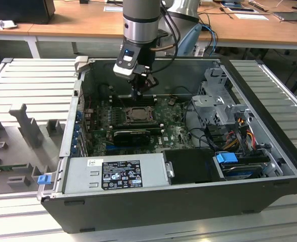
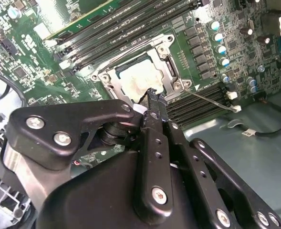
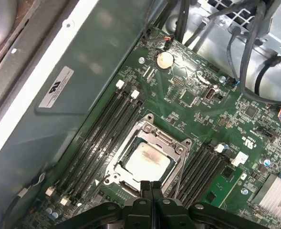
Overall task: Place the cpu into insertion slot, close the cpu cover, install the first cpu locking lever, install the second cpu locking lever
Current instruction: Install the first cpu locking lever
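Surface: computer case [image 1: 163, 201] on slatted table [image 1: 32, 80]; wooden desks [image 1: 77, 20] behind.
Position: cpu [image 3: 147, 160] seated under closed cover [image 3: 161, 136], just beneath gripper [image 3: 151, 186].
Tool: fingers [image 3: 145, 191] together, empty.

One computer case [image 1: 163, 206], one green board [image 3: 178, 117], one chip [image 3: 147, 160], one metal cover [image 3: 160, 136], one coin battery [image 3: 165, 59], one power supply box [image 1: 118, 174].

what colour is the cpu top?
The cpu is pale silvery-beige with a brownish smudge; clearest in the first wrist view.

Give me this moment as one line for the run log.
pale square cpu: seated | silvery metal cpu cover: down over it | thin metal lever: angled away from cover | black gripper: shut, above cover edge
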